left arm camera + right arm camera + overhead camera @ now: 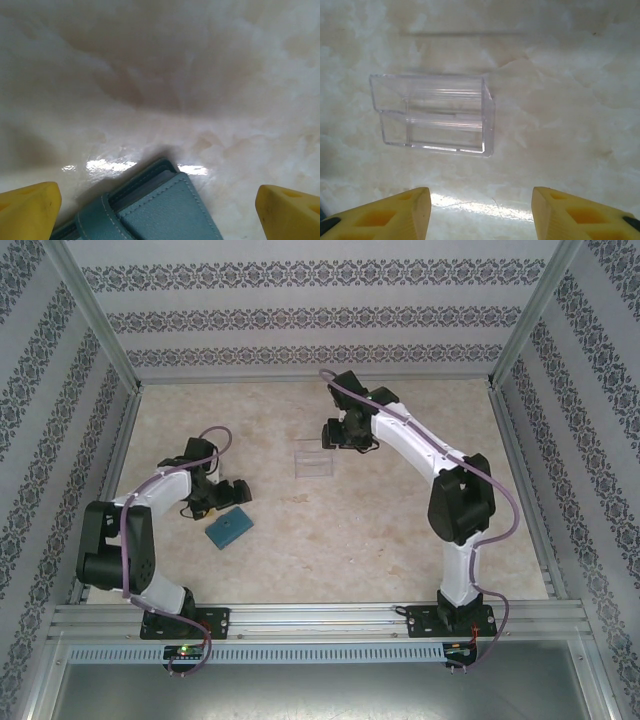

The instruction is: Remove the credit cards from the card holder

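The card holder (229,528) is a teal-blue wallet lying folded shut on the table at the front left. In the left wrist view the card holder (170,212) sits at the bottom centre, its strap tab (94,220) wrapped round the left side. A thin grey sliver shows in the gap between its panels; the credit cards are otherwise hidden. My left gripper (228,500) hovers just behind the wallet. Its jaws are open, the yellow fingertips (27,210) wide apart on either side of the wallet and not touching it. My right gripper (331,433) is open over bare table, nothing between its fingertips (385,215).
A transparent plastic stand (312,460) lies mid-table, just left of the right gripper; in the right wrist view the stand (435,112) lies ahead of the fingers. Patterned walls and metal posts enclose the marbled table (400,530). A metal rail runs along the near edge.
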Controlling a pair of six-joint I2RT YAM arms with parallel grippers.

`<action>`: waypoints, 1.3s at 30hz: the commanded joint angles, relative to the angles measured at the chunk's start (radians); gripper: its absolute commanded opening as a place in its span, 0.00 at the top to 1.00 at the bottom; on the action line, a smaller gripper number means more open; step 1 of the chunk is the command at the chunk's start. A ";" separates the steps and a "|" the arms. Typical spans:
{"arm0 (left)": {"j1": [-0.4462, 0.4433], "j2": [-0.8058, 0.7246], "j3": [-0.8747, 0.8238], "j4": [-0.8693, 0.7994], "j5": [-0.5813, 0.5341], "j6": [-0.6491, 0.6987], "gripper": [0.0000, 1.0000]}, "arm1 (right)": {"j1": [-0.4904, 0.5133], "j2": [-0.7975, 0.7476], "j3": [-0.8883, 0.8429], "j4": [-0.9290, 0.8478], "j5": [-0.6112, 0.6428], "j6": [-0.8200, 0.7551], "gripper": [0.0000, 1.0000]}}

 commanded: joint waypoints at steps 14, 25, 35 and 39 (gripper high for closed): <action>-0.291 -0.022 -0.054 -0.134 -0.153 -0.089 0.00 | -0.007 -0.196 -0.174 0.075 -0.036 -0.017 0.42; -0.488 -0.016 -0.040 -0.210 -0.191 -0.168 0.00 | -0.015 -0.241 -0.261 0.088 -0.038 -0.023 0.41; -0.529 -0.026 -0.032 -0.249 -0.143 -0.152 0.00 | -0.036 -0.279 -0.306 0.090 -0.036 -0.029 0.33; -0.529 -0.059 -0.073 -0.209 -0.078 -0.166 0.00 | -0.036 -0.275 -0.307 0.090 -0.045 -0.034 0.32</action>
